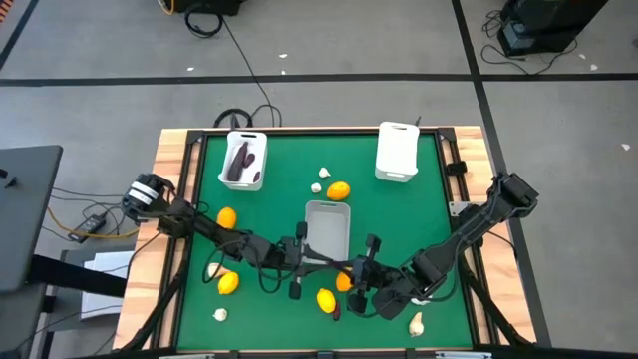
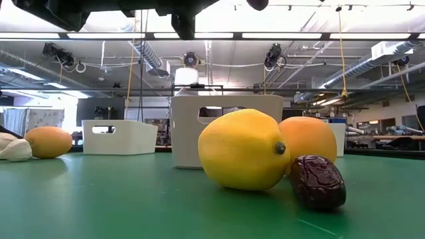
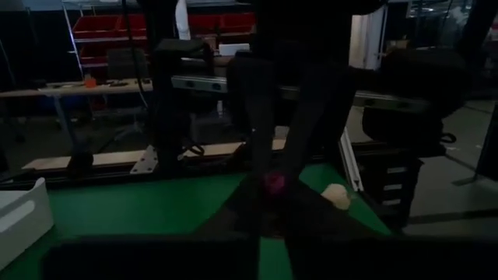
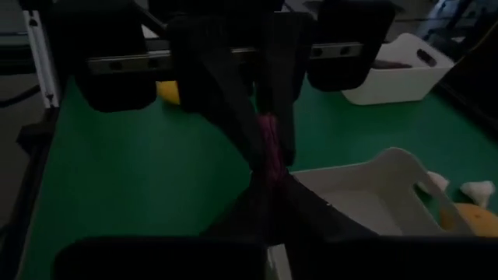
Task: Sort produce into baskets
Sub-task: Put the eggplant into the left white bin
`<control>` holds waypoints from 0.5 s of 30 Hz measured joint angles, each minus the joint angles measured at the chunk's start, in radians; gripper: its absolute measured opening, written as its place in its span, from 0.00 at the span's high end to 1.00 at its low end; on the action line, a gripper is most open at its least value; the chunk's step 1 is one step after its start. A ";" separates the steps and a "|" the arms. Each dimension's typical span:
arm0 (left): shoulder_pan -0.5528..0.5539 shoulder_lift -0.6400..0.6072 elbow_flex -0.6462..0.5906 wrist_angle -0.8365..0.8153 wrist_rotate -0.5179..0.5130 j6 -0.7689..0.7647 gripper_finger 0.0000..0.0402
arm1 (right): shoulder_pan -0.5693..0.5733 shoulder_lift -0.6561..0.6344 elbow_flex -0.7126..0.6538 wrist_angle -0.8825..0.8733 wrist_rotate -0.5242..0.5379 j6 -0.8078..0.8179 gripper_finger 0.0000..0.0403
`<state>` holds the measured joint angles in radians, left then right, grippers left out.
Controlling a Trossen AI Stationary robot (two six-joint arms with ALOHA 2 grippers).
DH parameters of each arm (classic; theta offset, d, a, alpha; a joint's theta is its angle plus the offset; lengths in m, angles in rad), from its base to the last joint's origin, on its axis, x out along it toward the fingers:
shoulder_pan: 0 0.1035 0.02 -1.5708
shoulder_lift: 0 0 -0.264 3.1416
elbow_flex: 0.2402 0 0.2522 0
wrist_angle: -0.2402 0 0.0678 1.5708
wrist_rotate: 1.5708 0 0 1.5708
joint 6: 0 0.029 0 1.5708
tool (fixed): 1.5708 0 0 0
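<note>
Nearest in the low view, a lemon (image 2: 242, 150), an orange (image 2: 309, 141) and a dark purple wrinkled item (image 2: 319, 182) sit together on the green table (image 2: 99, 199). Above, the left gripper (image 1: 299, 261) and right gripper (image 1: 361, 282) meet, jaws together, both pinching the same small purple piece (image 4: 270, 144). Beyond stand 3 white baskets (image 1: 328, 229).

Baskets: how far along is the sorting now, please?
Done: purple vegetables lie in the back-left basket. In hand: the left gripper and right gripper meet before the empty centre basket, with a purple thing between them. Left: citrus and garlic lie scattered on the table; the back-right basket looks empty.
</note>
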<state>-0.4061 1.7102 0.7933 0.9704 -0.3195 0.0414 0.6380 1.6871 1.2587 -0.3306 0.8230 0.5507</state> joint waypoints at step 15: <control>0.184 -0.392 0.000 -0.863 -0.215 -0.238 0.91 | 0.000 0.017 0.000 -0.294 0.047 0.344 0.57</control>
<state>-0.2217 1.3182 0.7929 0.1071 -0.5346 -0.1964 0.6380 1.7039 1.2587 -0.6244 0.8704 0.8948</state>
